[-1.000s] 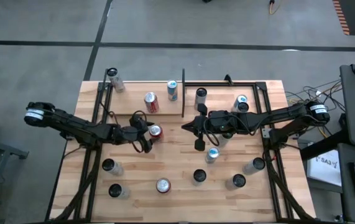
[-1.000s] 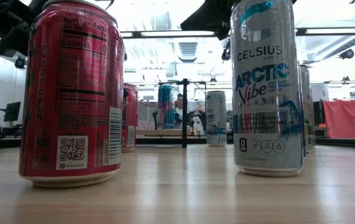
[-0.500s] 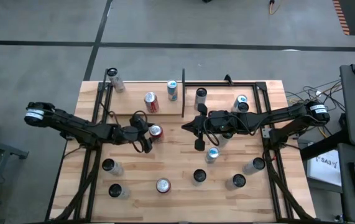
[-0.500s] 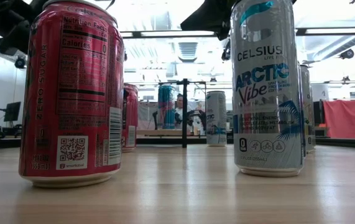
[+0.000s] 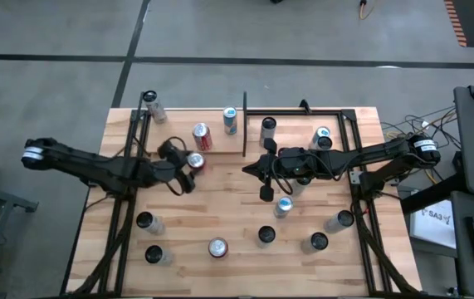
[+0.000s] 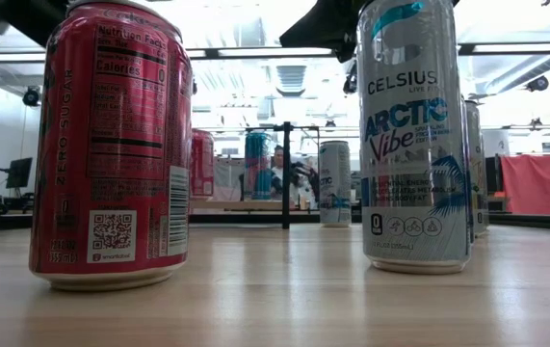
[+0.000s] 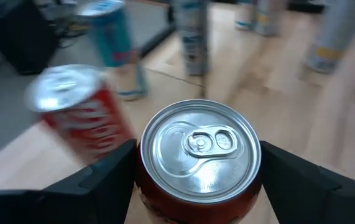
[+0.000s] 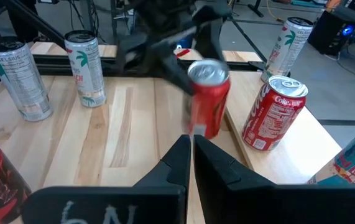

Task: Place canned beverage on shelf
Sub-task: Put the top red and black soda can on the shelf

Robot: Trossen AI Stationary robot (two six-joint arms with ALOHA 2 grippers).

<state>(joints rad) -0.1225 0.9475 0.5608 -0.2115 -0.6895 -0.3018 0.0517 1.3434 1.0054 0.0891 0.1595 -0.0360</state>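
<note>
Table top [image 5: 237,224]: pale wood planks, visible grain, satin finish
Shelf [image 5: 220,141]: pale plywood, matt; thin black metal rods
Red can [image 7: 197,158]: glossy printed wall, brushed silver metal lid with pull tab
Celsius can [image 6: 415,135]: shiny silver metal, printed
Left gripper [image 7: 197,180]: fingers [image 7: 96,183] matt black plastic

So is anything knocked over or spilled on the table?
No, nothing is spilled or fallen. The one odd thing is the red can by the shelf: the left end effector holds it, so in the right wrist view it looks tilted and off the wood. Every other can stands upright.
</note>
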